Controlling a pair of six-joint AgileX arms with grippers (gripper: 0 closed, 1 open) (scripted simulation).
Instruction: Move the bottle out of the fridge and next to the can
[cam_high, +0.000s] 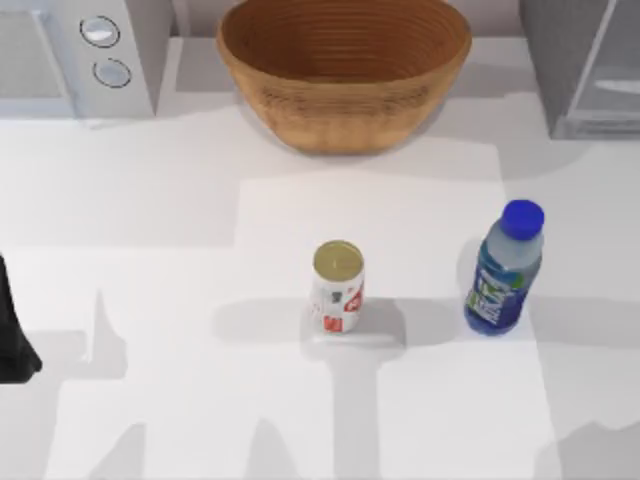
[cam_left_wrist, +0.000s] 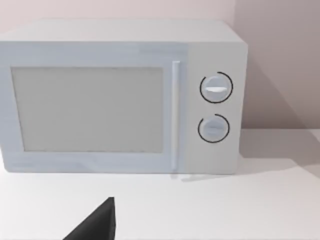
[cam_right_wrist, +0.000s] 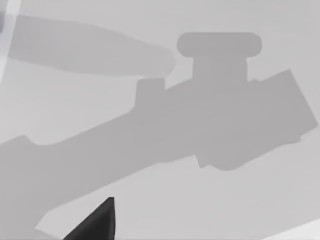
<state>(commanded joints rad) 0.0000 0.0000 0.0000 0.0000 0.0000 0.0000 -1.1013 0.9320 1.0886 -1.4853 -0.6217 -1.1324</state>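
Note:
The bottle (cam_high: 505, 270), clear with a blue cap and blue-green label, stands upright on the white table, right of centre. The can (cam_high: 337, 290), white with red markings and a gold top, stands upright at the table's middle. A gap wider than the can separates the two. The grey fridge (cam_high: 585, 70) sits at the back right corner, well behind the bottle. My left arm (cam_high: 15, 335) is a dark shape parked at the left edge. A dark tip of my left gripper (cam_left_wrist: 95, 225) faces the microwave. My right gripper (cam_right_wrist: 95, 222) hangs over a grey surface crossed by an arm's shadow.
A big woven basket (cam_high: 345, 65) stands at the back centre. A white microwave (cam_high: 75, 55) with two round knobs fills the back left corner, also the microwave (cam_left_wrist: 120, 95) in the left wrist view. Bare tabletop (cam_high: 150, 300) lies left of the can.

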